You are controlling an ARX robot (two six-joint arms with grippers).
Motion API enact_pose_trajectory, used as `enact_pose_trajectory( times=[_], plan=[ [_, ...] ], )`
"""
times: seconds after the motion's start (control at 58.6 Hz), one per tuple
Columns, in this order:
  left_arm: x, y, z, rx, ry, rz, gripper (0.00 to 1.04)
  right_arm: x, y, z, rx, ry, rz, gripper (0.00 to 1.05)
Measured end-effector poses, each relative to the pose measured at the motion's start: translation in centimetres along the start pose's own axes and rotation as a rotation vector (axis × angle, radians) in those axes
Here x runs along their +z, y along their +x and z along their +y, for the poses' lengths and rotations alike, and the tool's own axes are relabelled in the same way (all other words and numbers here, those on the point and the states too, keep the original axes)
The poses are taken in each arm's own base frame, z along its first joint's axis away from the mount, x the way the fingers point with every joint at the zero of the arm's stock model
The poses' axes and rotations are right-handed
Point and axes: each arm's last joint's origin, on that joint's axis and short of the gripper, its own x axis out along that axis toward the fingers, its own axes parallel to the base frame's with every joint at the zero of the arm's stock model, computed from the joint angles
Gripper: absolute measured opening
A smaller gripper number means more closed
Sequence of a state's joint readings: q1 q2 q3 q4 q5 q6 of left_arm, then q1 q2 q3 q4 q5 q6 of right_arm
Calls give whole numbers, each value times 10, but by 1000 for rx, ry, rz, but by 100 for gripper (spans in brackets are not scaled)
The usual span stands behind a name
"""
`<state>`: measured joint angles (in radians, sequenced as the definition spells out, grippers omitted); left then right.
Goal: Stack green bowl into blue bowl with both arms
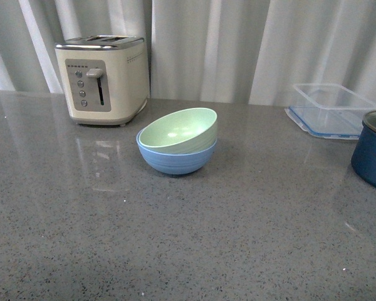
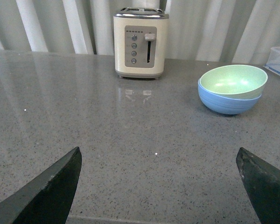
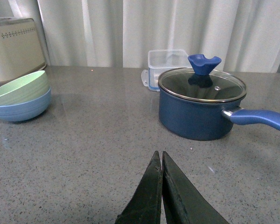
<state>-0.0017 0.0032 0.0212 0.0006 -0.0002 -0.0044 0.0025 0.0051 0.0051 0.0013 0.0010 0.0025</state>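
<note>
Green bowl (image 1: 180,130) nested inside blue bowl (image 1: 177,158), centre of front frame on grey countertop (image 1: 188,251). Green bowl sits tilted, opening up and toward frame left; round, no long axis. Both bowls hold nothing else. Left gripper (image 2: 161,186): fingers spread wide, nothing between. Right gripper (image 3: 161,186): fingers pressed together, holding nothing. Toaster (image 1: 103,78) upper left; clear plastic container (image 1: 331,110) and navy pot (image 1: 373,150) at right edge, lid (image 3: 203,84) on pot.
</note>
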Motion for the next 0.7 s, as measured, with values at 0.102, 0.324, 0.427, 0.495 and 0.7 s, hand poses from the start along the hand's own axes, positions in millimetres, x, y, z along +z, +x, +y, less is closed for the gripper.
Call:
enact_pose_trajectory(
  times=[0.102, 0.324, 0.427, 0.495, 0.7],
  plan=[
    [0, 0, 0, 0, 0, 0, 98, 0, 0, 0, 0, -1, 0, 16],
    [0, 0, 0, 0, 0, 0, 98, 0, 0, 0, 0, -1, 0, 60],
    [0, 0, 0, 0, 0, 0, 98, 0, 0, 0, 0, -1, 0, 79],
    [0, 0, 0, 0, 0, 0, 98, 0, 0, 0, 0, -1, 0, 90],
    [0, 0, 0, 0, 0, 0, 98, 0, 0, 0, 0, 0, 0, 95]
  ],
)
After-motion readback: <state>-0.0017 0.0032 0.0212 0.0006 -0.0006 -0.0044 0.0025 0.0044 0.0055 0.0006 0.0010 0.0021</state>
